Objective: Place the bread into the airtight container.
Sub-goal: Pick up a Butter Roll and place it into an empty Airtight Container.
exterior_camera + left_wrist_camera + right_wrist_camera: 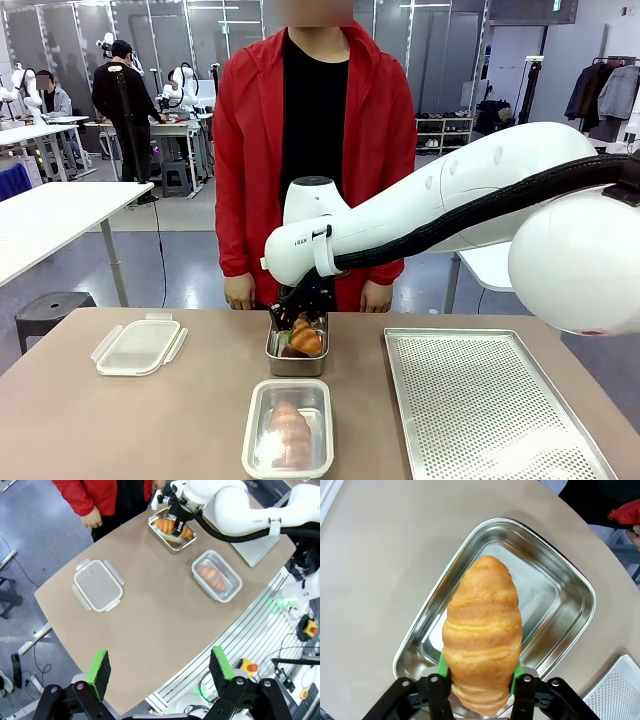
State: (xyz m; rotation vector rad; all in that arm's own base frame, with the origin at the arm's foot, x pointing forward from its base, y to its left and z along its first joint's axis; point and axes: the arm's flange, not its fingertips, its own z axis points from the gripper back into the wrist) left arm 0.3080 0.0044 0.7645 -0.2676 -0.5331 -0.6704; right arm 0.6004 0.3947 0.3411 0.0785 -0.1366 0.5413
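Your brown table (120,420) sat in a lab, a person in a red jacket (250,130) at its far side. Your right gripper (481,682) hung over the steel tray (560,630) at far centre, green pads (443,662) hugging a croissant (482,630). Another croissant (289,432) lay in the clear container (256,440) nearer you, its lid (138,345) on. Your left gripper (160,666) hovered high, jaws wide, empty.

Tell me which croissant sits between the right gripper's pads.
The croissant over the steel pan, on the person's side. The other croissant lies in the clear container nearer the robot, with no gripper near.
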